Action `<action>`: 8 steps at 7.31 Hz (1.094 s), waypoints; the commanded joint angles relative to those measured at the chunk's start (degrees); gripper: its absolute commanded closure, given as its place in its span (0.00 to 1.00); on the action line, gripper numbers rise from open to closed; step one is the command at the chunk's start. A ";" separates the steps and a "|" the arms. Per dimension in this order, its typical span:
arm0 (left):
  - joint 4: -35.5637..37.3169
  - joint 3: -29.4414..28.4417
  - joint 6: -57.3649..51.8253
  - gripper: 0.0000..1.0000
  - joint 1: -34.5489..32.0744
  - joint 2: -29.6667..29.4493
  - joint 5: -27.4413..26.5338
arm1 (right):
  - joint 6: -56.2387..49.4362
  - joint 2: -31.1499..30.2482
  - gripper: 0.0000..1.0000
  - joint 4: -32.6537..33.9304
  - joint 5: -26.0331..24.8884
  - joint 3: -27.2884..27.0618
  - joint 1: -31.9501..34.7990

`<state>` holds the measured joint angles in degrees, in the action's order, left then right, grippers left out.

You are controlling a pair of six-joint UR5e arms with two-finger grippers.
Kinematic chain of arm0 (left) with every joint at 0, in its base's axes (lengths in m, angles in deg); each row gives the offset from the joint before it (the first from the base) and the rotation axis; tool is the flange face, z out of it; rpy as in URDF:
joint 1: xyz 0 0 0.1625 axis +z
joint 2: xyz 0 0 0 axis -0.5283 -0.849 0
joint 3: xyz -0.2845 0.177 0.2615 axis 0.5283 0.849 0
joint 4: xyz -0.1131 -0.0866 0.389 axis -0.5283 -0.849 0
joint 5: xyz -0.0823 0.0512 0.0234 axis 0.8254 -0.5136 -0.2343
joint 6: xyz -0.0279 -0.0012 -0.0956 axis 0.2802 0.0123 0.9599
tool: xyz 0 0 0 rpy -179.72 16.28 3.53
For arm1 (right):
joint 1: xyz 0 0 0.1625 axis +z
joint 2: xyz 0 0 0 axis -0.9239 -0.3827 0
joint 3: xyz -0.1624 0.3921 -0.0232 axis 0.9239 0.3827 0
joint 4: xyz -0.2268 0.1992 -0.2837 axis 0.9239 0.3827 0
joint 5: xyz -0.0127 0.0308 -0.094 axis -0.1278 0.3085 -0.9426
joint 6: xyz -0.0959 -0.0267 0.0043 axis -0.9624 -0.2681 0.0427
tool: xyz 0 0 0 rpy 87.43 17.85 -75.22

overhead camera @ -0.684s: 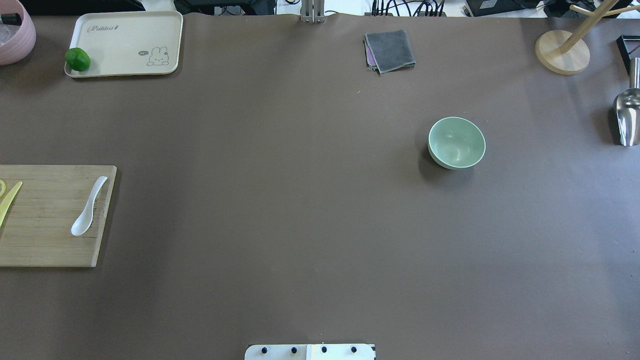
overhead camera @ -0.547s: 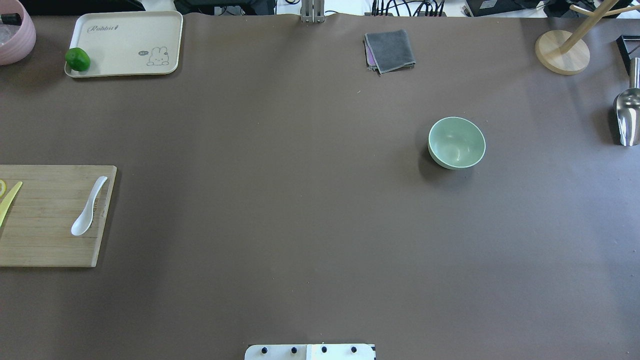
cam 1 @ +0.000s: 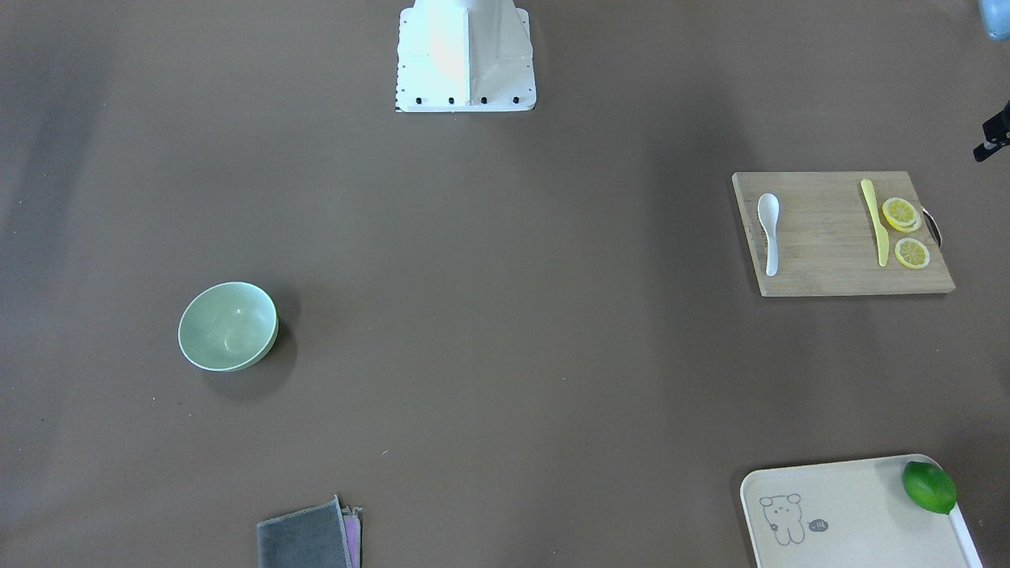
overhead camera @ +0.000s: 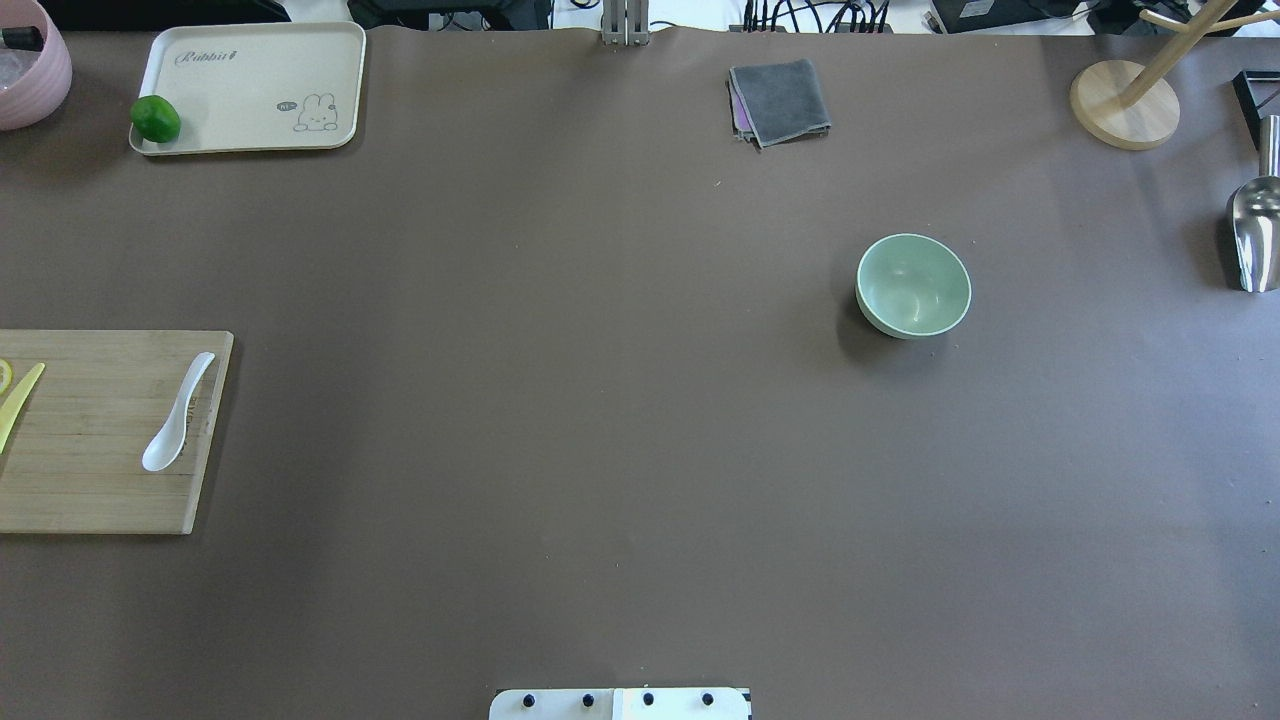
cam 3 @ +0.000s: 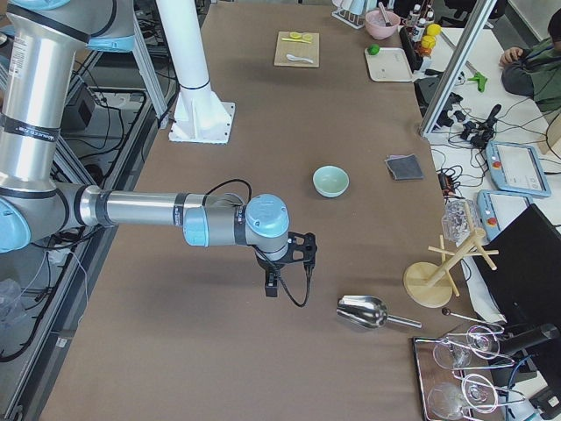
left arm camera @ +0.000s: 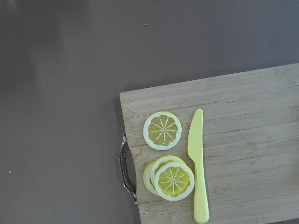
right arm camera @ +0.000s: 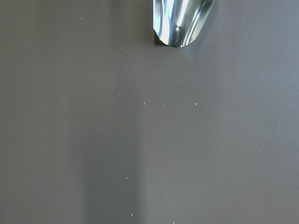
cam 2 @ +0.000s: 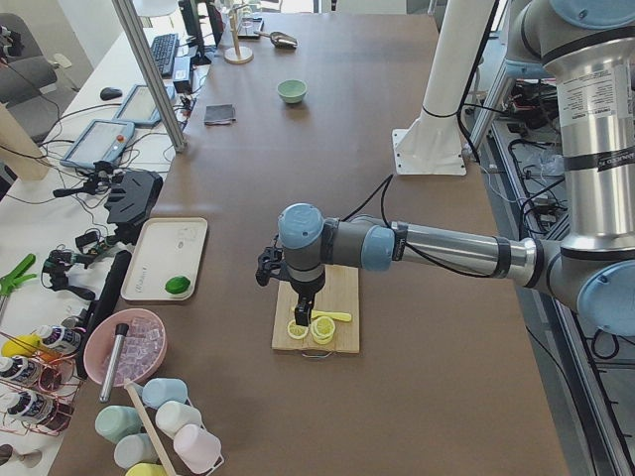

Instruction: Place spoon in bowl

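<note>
The white spoon (overhead camera: 178, 412) lies on the right part of a wooden cutting board (overhead camera: 90, 480) at the table's left; it also shows in the front view (cam 1: 769, 233). The mint-green bowl (overhead camera: 913, 285) stands upright and empty right of centre, also in the front view (cam 1: 227, 326). My left gripper (cam 2: 304, 319) shows only in the left side view, above the board's lemon end; it is open. My right gripper (cam 3: 272, 288) shows only in the right side view, over bare table between the bowl and a metal scoop; it is open too. The left wrist view lacks the spoon.
A yellow knife (cam 1: 874, 221) and lemon slices (cam 1: 901, 214) share the board. A cream tray (overhead camera: 250, 60) with a lime (overhead camera: 155, 118) is at back left, a grey cloth (overhead camera: 780, 100) at the back, a metal scoop (overhead camera: 1255, 235) and wooden stand (overhead camera: 1125, 105) at right.
</note>
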<state>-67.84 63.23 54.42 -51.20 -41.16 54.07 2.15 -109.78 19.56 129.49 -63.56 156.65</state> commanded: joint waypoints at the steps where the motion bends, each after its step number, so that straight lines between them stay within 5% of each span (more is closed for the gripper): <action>1: -1.06 0.11 0.31 0.02 -0.06 -2.50 0.31 | -0.04 0.22 0.00 -6.41 0.01 -0.03 0.06; 2: -3.42 0.12 0.58 0.02 -0.32 -3.83 0.40 | 0.66 0.39 0.00 -13.60 -0.08 0.05 0.06; 5: -10.46 -2.34 0.58 0.02 -1.02 -8.75 0.23 | 7.48 4.95 0.00 -15.08 0.09 0.40 -0.46; 8: -14.25 -2.96 5.41 0.02 -1.02 -8.68 0.23 | 32.66 11.88 0.04 -15.43 -3.48 0.14 -12.55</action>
<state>-80.64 60.53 58.49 -52.21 -49.96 54.29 23.74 -101.01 4.30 128.54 -63.29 149.79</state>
